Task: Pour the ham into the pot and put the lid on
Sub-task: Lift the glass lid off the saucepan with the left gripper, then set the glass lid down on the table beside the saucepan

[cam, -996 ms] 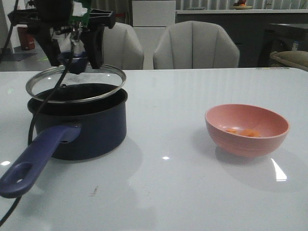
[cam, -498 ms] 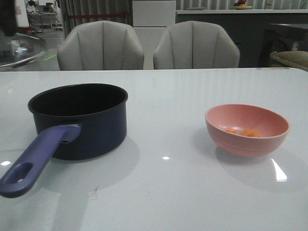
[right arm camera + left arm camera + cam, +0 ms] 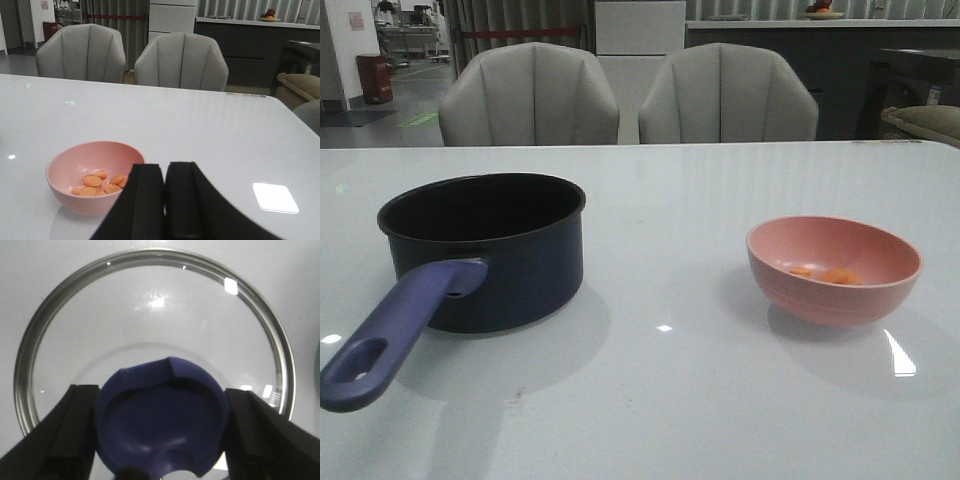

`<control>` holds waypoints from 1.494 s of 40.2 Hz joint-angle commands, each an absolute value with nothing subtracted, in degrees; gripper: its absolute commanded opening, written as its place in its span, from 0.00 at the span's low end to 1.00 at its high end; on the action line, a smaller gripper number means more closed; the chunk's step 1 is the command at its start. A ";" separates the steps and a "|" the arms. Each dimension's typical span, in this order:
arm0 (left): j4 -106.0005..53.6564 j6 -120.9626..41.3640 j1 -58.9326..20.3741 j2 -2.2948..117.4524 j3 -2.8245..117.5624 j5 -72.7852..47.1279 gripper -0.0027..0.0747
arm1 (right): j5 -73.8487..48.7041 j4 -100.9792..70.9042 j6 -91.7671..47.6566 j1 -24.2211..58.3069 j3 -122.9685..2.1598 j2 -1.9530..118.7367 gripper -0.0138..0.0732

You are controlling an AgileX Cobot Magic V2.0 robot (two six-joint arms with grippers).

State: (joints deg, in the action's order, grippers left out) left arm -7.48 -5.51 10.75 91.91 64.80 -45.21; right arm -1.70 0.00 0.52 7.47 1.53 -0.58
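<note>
Lid (image 3: 155, 325) clamped in left end effector (image 3: 160, 432); no writing legible.

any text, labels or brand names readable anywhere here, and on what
None can be read.
The pot, pink bowl, lid and its knob show no lettering or logo.
A small sign on the far back wall is too small and blurred to read.

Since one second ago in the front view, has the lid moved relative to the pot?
Yes. The lid hung just above the pot then; it swung off toward the left and is now out of the front view, held by the left tool.
</note>
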 commanded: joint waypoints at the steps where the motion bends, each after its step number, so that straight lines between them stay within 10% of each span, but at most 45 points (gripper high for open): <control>1: -8.73 -5.96 10.13 90.56 64.07 -38.39 0.37 | 2.78 0.51 0.38 7.23 1.23 -1.75 0.33; 12: -6.91 -6.94 7.55 97.97 63.85 -36.14 0.52 | 2.78 0.51 0.38 7.23 1.23 -1.75 0.33; 20: -6.24 -6.94 7.55 100.38 63.98 -35.63 0.80 | 2.78 0.51 0.38 7.23 1.23 -1.75 0.33; 60: -7.72 -6.94 -6.47 59.43 52.42 -23.18 0.79 | 2.78 0.51 0.38 7.23 1.23 -1.75 0.33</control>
State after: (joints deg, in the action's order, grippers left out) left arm -6.88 -6.97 -5.03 64.42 53.60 -30.46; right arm -1.79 0.00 0.52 7.47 1.53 -0.58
